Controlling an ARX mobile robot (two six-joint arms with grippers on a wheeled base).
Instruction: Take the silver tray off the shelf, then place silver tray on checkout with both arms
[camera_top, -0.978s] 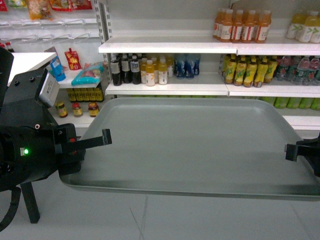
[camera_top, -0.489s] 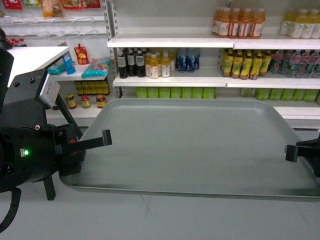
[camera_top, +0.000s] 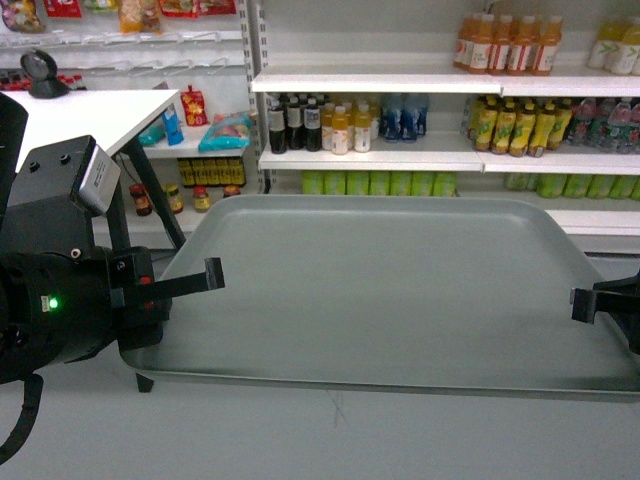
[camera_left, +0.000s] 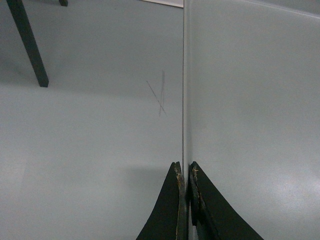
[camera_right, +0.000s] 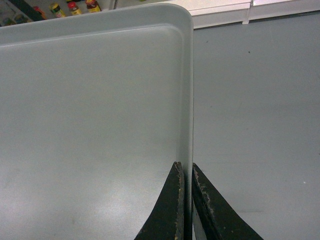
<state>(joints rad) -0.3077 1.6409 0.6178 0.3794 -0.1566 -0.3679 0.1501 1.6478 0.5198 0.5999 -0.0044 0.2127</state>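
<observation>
We had both jaws closed on the rim of the silver tray (camera_top: 390, 290): our left gripper (camera_left: 183, 200) pinched its left edge, our right gripper (camera_right: 186, 200) its right edge. The tray hung level above the grey floor (camera_top: 330, 440), the stocked shelf (camera_top: 370, 160) behind and the white checkout (camera_top: 80, 115) far left.

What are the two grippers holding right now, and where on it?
Both hold the tray, carried over the floor: the left gripper is shut on its left rim, the right gripper on its right rim.
</observation>
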